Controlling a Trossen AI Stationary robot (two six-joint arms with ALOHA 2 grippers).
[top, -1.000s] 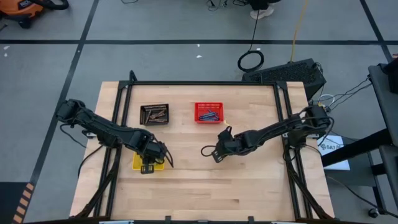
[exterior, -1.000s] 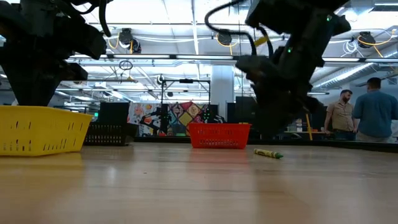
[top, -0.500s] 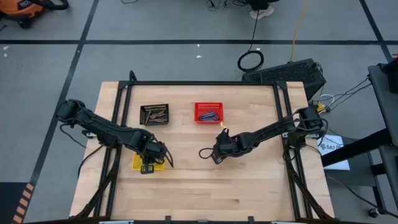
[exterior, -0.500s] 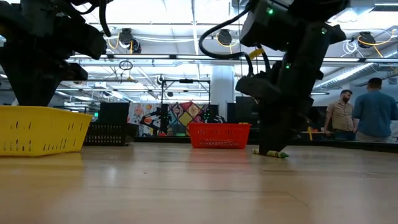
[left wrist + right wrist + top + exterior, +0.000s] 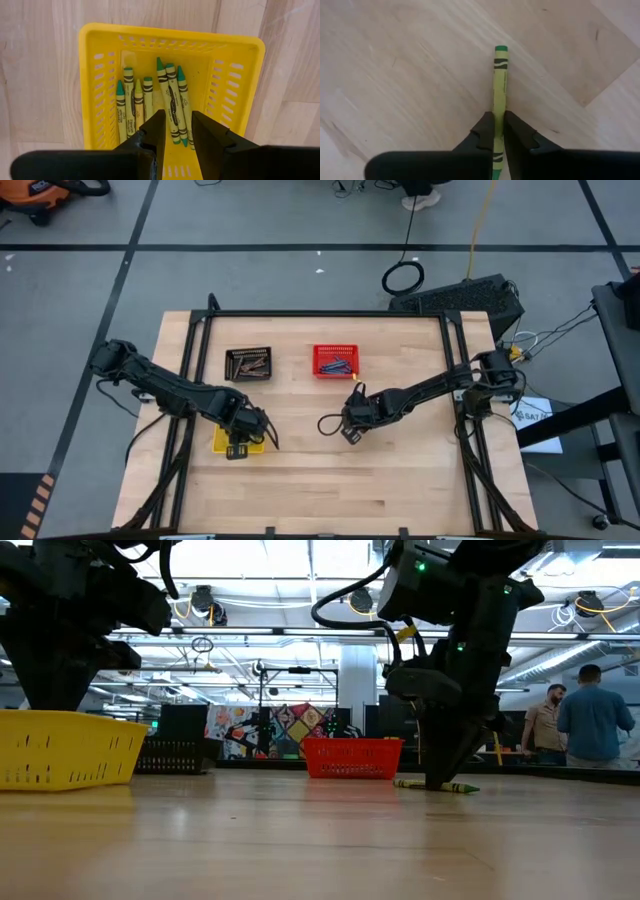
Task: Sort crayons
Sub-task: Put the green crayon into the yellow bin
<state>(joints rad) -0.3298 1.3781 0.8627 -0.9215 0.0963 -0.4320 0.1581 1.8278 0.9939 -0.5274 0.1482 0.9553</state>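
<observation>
Where the right gripper (image 5: 499,131) comes down near the centre of the high view, we see its two dark fingers (image 5: 482,132) clenched on a yellow-green crayon (image 5: 499,80), which lies flat on the bare wooden worktop (image 5: 400,480) and pokes out ahead of the fingertips; in the low view the same crayon (image 5: 440,785) rests on the wood at the foot of that gripper (image 5: 440,775), right of centre. We find the red basket (image 5: 336,361) just above it in the high view, in the upper middle of the worktop, with blue crayons (image 5: 337,365) inside; the black basket (image 5: 248,364) sits to the left of the red one and holds brown crayons (image 5: 250,366). Further to the lower left, the left gripper (image 5: 176,131) hangs over the yellow basket (image 5: 100,35), its fingers parted and grasping nothing; below it we count several yellow-green crayons (image 5: 170,97) lying side by side on the basket floor. In the low view the yellow basket (image 5: 65,748) stands at the far left, and two people (image 5: 580,725) stand in the room at the far right, behind the worktop.
</observation>
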